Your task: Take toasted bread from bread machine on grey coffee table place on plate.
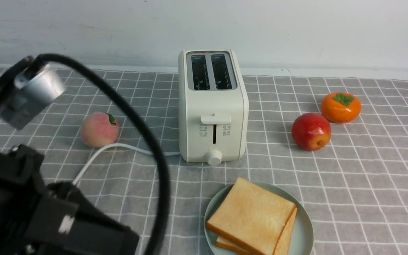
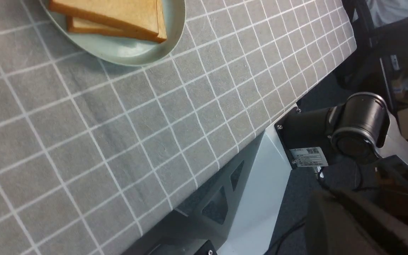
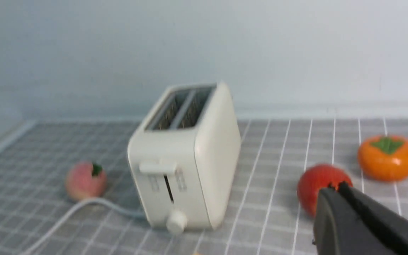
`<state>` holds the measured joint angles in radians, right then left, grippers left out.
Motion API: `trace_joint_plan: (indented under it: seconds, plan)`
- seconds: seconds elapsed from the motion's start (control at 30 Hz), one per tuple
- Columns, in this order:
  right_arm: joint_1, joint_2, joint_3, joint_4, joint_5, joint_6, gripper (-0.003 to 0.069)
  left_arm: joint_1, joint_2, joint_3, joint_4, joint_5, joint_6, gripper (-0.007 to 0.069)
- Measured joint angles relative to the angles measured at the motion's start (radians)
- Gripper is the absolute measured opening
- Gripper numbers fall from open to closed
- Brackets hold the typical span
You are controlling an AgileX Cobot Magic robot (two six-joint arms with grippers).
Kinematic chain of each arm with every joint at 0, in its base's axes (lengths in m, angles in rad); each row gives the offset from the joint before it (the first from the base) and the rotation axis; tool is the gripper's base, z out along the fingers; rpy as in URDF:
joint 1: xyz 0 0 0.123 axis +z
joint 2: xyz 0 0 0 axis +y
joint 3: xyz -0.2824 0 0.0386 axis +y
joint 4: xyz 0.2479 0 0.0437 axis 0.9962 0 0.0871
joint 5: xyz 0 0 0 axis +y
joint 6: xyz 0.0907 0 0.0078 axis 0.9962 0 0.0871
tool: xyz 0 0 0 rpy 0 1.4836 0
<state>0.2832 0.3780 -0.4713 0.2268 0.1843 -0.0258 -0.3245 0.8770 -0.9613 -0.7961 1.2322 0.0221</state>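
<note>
Across the front frame: table (image 1: pixel 367 198), gridded. Lower left, left arm (image 1: pixel 12 212) and its cable (image 1: pixel 163 184) block that corner and cross the cord (image 1: pixel 126 145). Centre: toaster (image 1: pixel 193 117), slots empty. Bottom centre: plate (image 1: pixel 305 230) carrying both bread slices (image 1: pixel 251 212), stacked. Right: apple (image 1: pixel 311 131) and persimmon (image 1: pixel 341 107); left: peach (image 1: pixel 99 130). The wrist views show pincers: right gripper (image 3: pixel 335 193), lower right, tips together, empty, overlapping the apple; left gripper (image 2: pixel 331 209), likewise together, empty.

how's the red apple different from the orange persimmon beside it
The apple is red and rounder; the persimmon is orange and squatter. The persimmon sits upright with a green cap on top; the apple shows no leaf and lies tipped, dimple toward the camera. Both rest on the grey cloth right of the toaster.
</note>
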Motion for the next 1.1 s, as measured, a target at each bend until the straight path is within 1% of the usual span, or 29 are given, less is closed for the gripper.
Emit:
trace_joint_plan:
  seconds: [0.13,0.17,0.2,0.3,0.37,0.4,0.47,0.5,0.53,0.67,0.77,0.9,1.1]
  plan:
    - [0.0,-0.07,0.026,-0.003,-0.007,-0.001,-0.0016,0.0,-0.114,0.051,0.0,0.01,-0.069,-0.0014]
    - [0.0,-0.098,0.028,-0.003,0.011,-0.001,-0.0015,0.0,-0.19,0.076,0.0,0.013,-0.098,-0.0014]
    - [0.0,-0.101,0.028,-0.003,0.016,-0.001,-0.0015,0.0,-0.199,0.082,0.0,0.013,-0.101,-0.0014]
    - [0.0,-0.127,0.028,-0.003,0.056,-0.002,-0.0013,0.0,-0.342,0.125,0.0,0.015,-0.123,-0.0014]
    - [0.0,-0.127,0.029,-0.004,0.086,-0.002,-0.0011,0.0,-0.431,0.152,0.026,-0.011,-0.125,-0.0014]
    - [0.0,-0.127,0.029,-0.004,0.089,-0.002,-0.0011,0.0,-0.438,0.154,0.031,-0.015,-0.125,-0.0014]
    - [0.0,-0.127,0.029,-0.004,0.125,-0.002,-0.0008,0.0,-0.508,0.168,0.149,-0.088,-0.122,-0.0014]
    - [0.0,-0.127,0.029,-0.004,0.127,-0.002,-0.0008,0.0,-0.511,0.169,0.176,-0.094,-0.118,-0.0014]
    - [0.0,-0.127,0.029,-0.004,0.142,-0.002,-0.0008,0.0,-0.523,0.171,0.28,-0.134,-0.103,-0.0014]
    - [0.0,-0.127,0.029,-0.004,0.17,-0.002,-0.0006,0.0,-0.526,0.173,0.558,-0.216,-0.092,-0.0014]
    - [0.0,-0.127,0.029,-0.004,0.177,-0.002,-0.0003,0.0,-0.526,0.173,0.682,-0.219,-0.092,-0.0014]
    - [0.0,-0.127,0.029,-0.004,0.177,-0.002,-0.0001,0.0,-0.526,0.173,0.755,-0.219,-0.091,-0.0014]
    - [0.0,-0.127,0.029,-0.004,0.177,-0.002,0.0002,0.0,-0.526,0.174,0.774,-0.219,-0.091,-0.0014]
